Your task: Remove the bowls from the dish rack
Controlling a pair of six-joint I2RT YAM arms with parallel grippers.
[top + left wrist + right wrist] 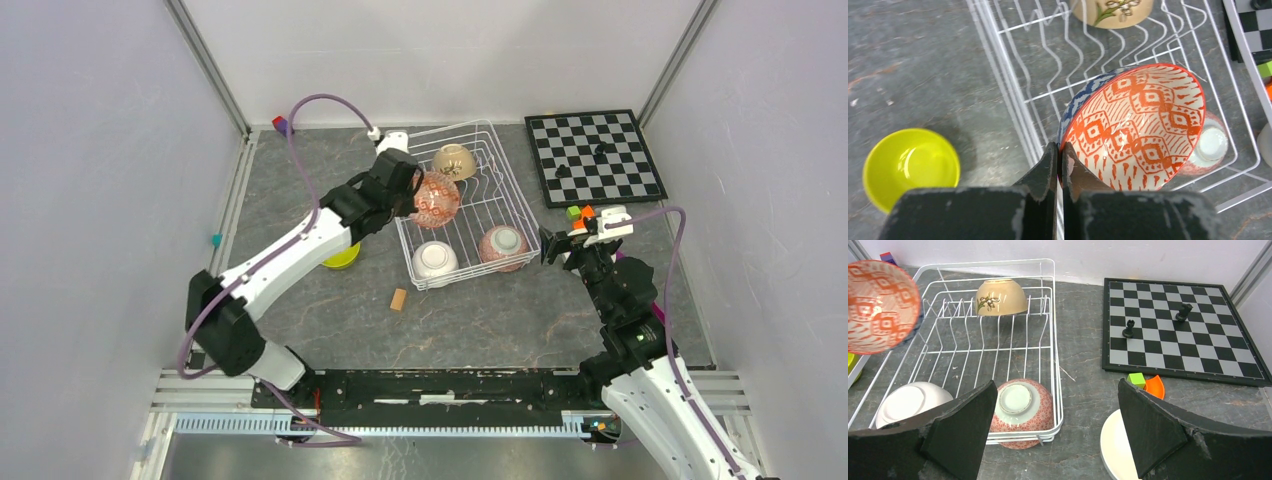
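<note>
Dish rack point(487, 200) sits mid-table, with the chessboard point(595, 158) off to its right at the back. I count three bowls inside the rack: the beige bowl point(455, 160) tipped over at the far end, and a white bowl point(435, 260) and the pink-red speckled bowl point(503, 246) upside down at the near end. The lime-green bowl point(342, 257) is upright on the table left of the rack. A second white bowl point(1113, 447) is on the table to the right, under my right gripper point(1055, 390), which is spread wide and holding nothing. My left gripper point(1059, 155) is pinched on the rim of the patterned bowl point(1138, 125), holding it tilted over the rack's left side.
</note>
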